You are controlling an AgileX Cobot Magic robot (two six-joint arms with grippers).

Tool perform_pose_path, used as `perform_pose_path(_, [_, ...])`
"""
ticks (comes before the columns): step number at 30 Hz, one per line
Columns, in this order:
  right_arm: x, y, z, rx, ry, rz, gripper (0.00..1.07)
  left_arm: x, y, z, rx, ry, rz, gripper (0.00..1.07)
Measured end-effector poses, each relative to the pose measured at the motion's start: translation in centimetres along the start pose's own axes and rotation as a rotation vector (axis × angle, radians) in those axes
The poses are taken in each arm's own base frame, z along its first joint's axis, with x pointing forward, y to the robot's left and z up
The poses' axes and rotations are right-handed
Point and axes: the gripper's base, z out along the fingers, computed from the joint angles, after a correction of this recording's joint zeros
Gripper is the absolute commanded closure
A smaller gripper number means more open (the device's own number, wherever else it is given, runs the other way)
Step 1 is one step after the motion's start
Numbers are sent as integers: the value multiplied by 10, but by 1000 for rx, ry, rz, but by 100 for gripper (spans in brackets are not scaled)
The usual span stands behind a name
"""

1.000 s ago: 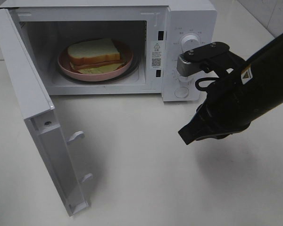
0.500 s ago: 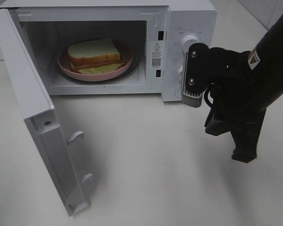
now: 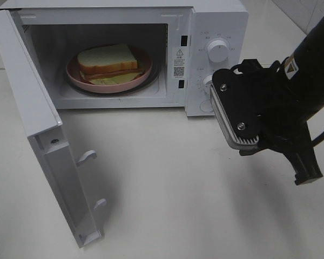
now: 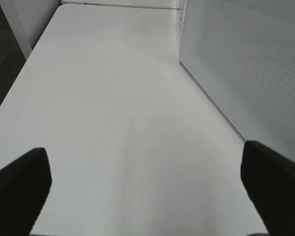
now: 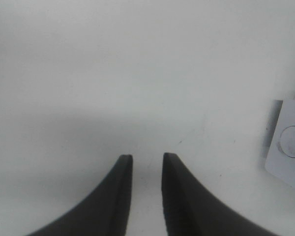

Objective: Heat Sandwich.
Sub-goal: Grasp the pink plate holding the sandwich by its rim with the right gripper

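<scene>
The sandwich (image 3: 108, 63), thick white bread with a tan crust and brownish and pale green filling, lies on a round pink plate (image 3: 75, 75) inside the open microwave (image 3: 216, 21). My right gripper (image 3: 308, 176) hangs in front of the microwave's control panel, to the right of the cavity, with its fingers pointing down at the table. In the right wrist view this right gripper (image 5: 146, 161) shows a narrow gap between its fingers, with nothing in it. My left gripper (image 4: 147, 189) stands wide open over bare table and is empty. It is out of the exterior high view.
The microwave door (image 3: 43, 135) stands swung out at the left, its latch hooks (image 3: 86, 156) facing the table's middle. Its perforated panel (image 4: 246, 73) runs beside my left gripper. Two knobs (image 3: 218, 51) sit on the control panel. The microwave's lower corner with a round button (image 5: 290, 142) shows near my right gripper.
My right arm has turned at the wrist and swung its fingers from pointing left-down to pointing down on the right. Its jaws have parted slightly. The sandwich and door have not moved.
</scene>
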Motion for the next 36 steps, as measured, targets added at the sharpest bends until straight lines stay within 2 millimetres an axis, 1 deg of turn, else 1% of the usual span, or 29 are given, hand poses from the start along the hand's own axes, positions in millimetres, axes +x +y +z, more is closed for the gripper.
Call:
perform_pose_path(1, [0,-1,0,9,-4,0,55,0,0,0,0,0,0,7])
perform_pose_path(2, [-1,-2,0,17,-7,0,49,0,0,0,0,0,0,7])
perform_pose_path(3, [-1,-2,0,17,-7,0,49,0,0,0,0,0,0,7])
perform_pose_path(5, [-1,-3,0,38,-15,9,36,0,0,0,0,0,0,7])
perform_pose_path(6, [-2,-4,0,44,-18,18,22,0,0,0,0,0,0,7])
perform_pose_path(7, [-1,-4,0,46,-16,29,16,0,0,0,0,0,0,7])
perform_pose_path(8, [-1,-4,0,46,-16,29,16,0,0,0,0,0,0,7])
perform_pose_path(10, [0,-6,0,60,-2,61,10,0,0,0,0,0,0,7])
perform_pose_path(14, [2,-7,2,71,20,66,11,0,0,0,0,0,0,7])
perform_pose_path(18, [0,-18,6,90,34,47,13,0,0,0,0,0,0,7])
perform_pose_path(19, [0,-18,6,90,34,47,13,0,0,0,0,0,0,7])
perform_pose_path(21, [-4,-29,8,121,23,41,13,0,0,0,0,0,0,7])
perform_pose_path(23, [-7,-36,10,131,20,38,14,0,0,0,0,0,0,7])
perform_pose_path(24, [-7,-36,10,131,20,38,14,0,0,0,0,0,0,7])
perform_pose_path(25, [-9,-42,13,131,21,32,14,0,0,0,0,0,0,7])
perform_pose_path(27, [-12,-48,19,126,22,27,14,0,0,0,0,0,0,7])
perform_pose_path(28, [-17,-53,24,129,20,14,15,0,0,0,0,0,0,7])
perform_pose_path(29, [-17,-53,24,129,20,14,15,0,0,0,0,0,0,7])
perform_pose_path(33, [-33,-65,32,145,2,-39,16,0,0,0,0,0,0,7])
perform_pose_path(34, [-33,-65,32,145,2,-39,16,0,0,0,0,0,0,7])
perform_pose_path(36, [-38,-72,35,155,-5,-46,17,0,0,0,0,0,0,7])
